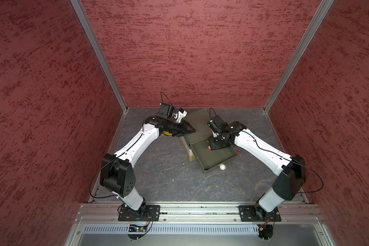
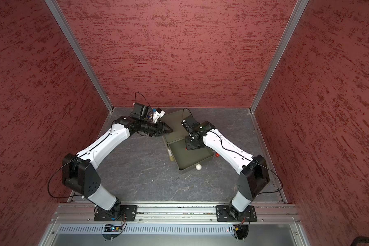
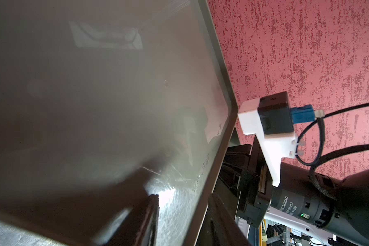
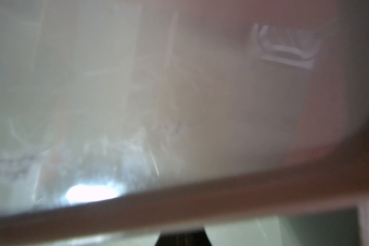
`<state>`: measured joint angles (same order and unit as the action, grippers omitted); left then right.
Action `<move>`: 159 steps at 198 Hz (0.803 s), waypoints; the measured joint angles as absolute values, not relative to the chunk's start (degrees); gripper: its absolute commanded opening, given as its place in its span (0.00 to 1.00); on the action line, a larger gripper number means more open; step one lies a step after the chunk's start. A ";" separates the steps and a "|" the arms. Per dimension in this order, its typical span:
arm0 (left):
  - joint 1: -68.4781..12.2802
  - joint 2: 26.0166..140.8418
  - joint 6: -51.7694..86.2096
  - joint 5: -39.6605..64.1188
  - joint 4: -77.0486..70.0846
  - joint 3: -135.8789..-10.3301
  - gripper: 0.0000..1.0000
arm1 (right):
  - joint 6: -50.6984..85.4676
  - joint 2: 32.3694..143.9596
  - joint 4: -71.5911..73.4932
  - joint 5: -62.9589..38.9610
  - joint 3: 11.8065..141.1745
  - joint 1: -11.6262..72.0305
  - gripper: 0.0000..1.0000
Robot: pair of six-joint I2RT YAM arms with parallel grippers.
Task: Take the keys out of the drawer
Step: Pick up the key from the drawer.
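Note:
The olive drawer (image 1: pixel 213 159) (image 2: pixel 190 158) stands pulled out toward the front, and the floor that shows is bare. My right gripper (image 1: pixel 210 147) (image 2: pixel 188 147) reaches down into its back end, shut, with a red key tag (image 1: pixel 208 148) (image 2: pixel 187 148) showing at its tips. The right wrist view is blurred, with only a dark fingertip (image 4: pixel 183 238) visible. A second small red key (image 1: pixel 237 151) (image 2: pixel 217 155) lies on the table outside the drawer's right wall. My left gripper (image 1: pixel 193 130) (image 2: pixel 170 130) (image 3: pixel 184 196) is part open at the left rim of the cabinet top (image 1: pixel 197 121) (image 3: pixel 217 119).
A white ball knob (image 1: pixel 222 167) (image 2: pixel 198 167) sticks out of the drawer's front. Beige lower drawer fronts (image 1: pixel 189 152) show beneath the cabinet's left side. Red walls close in the grey table (image 1: pixel 168 181) on three sides, and a metal rail (image 1: pixel 200 209) runs along the front.

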<state>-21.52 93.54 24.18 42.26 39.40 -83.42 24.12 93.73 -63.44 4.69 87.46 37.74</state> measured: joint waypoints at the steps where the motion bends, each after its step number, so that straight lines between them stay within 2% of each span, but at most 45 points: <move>1: -21.52 93.54 24.18 42.26 39.38 -83.40 0.41 | 24.18 93.62 -63.51 4.71 87.46 37.74 0.00; 159: -21.43 93.17 27.22 42.24 37.91 -83.33 0.41 | 30.81 78.61 -69.17 5.34 93.71 37.74 0.00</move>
